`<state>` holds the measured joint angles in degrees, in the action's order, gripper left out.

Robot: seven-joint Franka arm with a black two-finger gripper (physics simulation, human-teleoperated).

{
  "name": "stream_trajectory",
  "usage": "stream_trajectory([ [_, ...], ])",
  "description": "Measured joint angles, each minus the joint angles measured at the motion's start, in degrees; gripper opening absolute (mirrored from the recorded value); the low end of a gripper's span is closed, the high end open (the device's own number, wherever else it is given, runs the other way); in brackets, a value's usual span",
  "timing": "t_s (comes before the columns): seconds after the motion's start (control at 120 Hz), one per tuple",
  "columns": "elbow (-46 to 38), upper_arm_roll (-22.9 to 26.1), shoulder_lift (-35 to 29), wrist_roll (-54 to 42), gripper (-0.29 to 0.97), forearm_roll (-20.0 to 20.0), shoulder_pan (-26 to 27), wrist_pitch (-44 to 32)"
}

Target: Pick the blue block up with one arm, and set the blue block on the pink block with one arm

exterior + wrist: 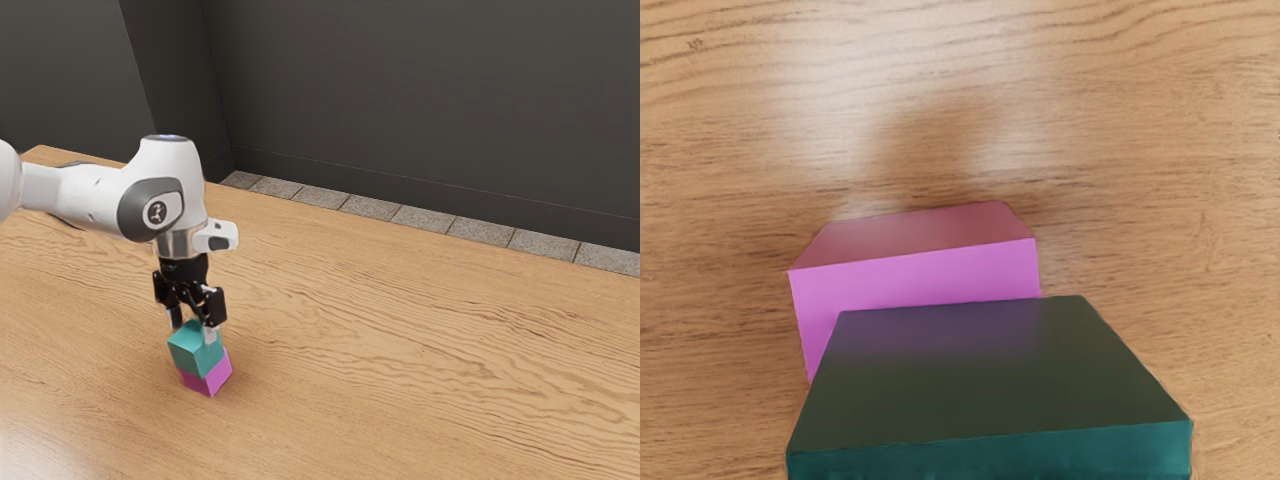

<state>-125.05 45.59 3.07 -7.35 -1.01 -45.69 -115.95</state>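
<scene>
The jaws are closed on the blue block (195,347), gripping its upper sides. The block sits directly beneath them, resting on the pink block (210,376) with a slight offset from its edges. Likely next: release, then retract straight above the pink block.

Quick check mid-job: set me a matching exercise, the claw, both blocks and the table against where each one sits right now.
Things:
1. blue block
2. pink block
3. claw
4. table

Places:
A. on the wood, lowest of the two blocks
B. wood-grained, under everything else
C. hanging from the arm, at the blue block's top
D. directly over the pink block, slightly offset

Pairs: 1-D, 2-A, 3-C, 4-B
</scene>
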Motion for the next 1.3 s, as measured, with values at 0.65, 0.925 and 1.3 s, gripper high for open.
stream_trajectory([
  [0.65, 41.53, -22.48, -0.99, -16.83, 0.68, -4.69, 34.00, 27.69],
  [0.925, 43.82, -22.85, -0.55, -19.56, 0.68, -4.94, 34.59, 35.48],
  [1.3, 42.81, -22.82, -0.29, -20.49, 0.68, -5.04, 35.34, 37.24],
])
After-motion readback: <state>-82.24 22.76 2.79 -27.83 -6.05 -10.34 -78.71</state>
